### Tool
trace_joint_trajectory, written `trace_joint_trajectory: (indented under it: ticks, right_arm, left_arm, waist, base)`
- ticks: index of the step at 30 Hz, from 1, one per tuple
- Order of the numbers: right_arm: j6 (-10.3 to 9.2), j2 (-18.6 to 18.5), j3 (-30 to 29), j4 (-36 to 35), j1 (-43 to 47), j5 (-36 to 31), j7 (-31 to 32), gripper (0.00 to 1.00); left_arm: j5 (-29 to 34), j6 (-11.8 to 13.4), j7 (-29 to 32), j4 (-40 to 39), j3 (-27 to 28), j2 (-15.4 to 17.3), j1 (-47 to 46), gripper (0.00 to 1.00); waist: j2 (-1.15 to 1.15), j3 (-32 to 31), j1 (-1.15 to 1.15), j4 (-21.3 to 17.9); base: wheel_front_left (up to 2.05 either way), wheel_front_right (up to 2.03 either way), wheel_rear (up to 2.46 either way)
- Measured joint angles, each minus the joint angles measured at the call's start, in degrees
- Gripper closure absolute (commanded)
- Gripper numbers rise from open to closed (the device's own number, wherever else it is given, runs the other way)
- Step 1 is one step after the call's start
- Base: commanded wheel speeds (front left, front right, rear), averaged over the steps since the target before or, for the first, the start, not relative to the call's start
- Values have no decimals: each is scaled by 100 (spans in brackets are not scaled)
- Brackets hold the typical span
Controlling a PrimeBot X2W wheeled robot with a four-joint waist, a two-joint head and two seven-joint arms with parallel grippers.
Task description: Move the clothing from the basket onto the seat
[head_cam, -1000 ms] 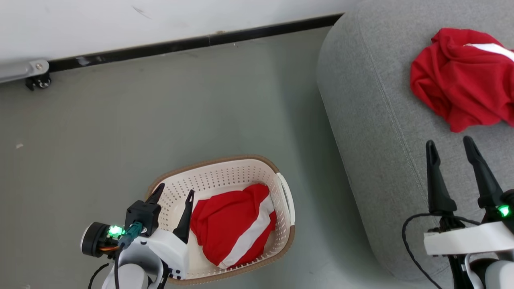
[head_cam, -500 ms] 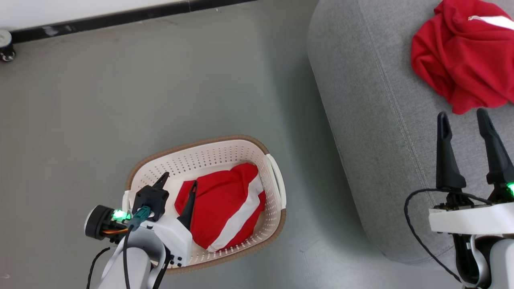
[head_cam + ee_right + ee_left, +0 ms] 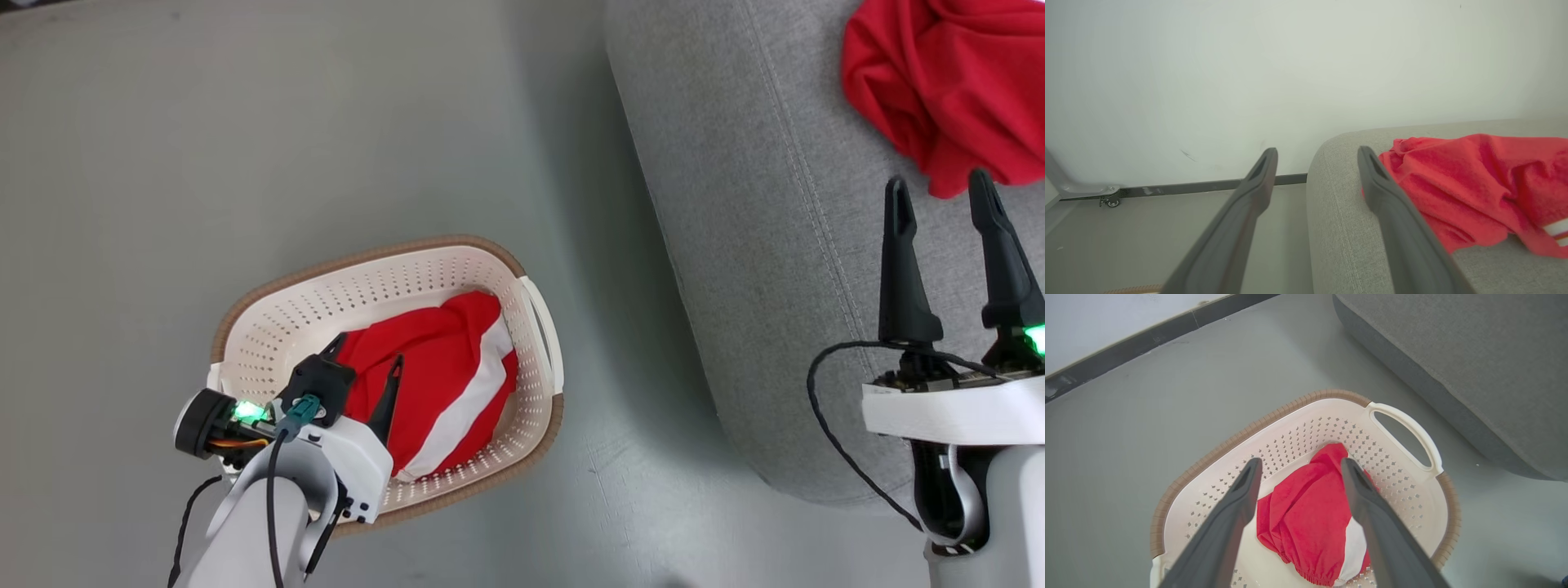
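You have bare grey floor (image 3: 245,122) free on the far side and left of the cream perforated plastic basket with a brown rim (image 3: 367,260). To its right, the large grey woven sofa seat (image 3: 735,245) blocks you beyond a floor strip.

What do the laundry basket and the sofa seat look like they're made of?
The basket looks like moulded cream plastic, smooth, punched with rows of small holes; its brown rim is ribbed like weave, perhaps plastic too. The seat looks upholstered in grey woven cloth, matte, with a stitched seam.
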Motion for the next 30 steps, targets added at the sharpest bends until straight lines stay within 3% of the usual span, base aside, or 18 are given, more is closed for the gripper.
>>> trace_joint_trajectory:
  ticks: [30]
  right_arm:
    - [0,-4,355,346,-892,108,-311,0]
  left_arm:
    - [469,-152,34,1048,-510,98,-751,0]
  waist:
    - [0,1076,0,-347]
  base:
    - [0,0,0]
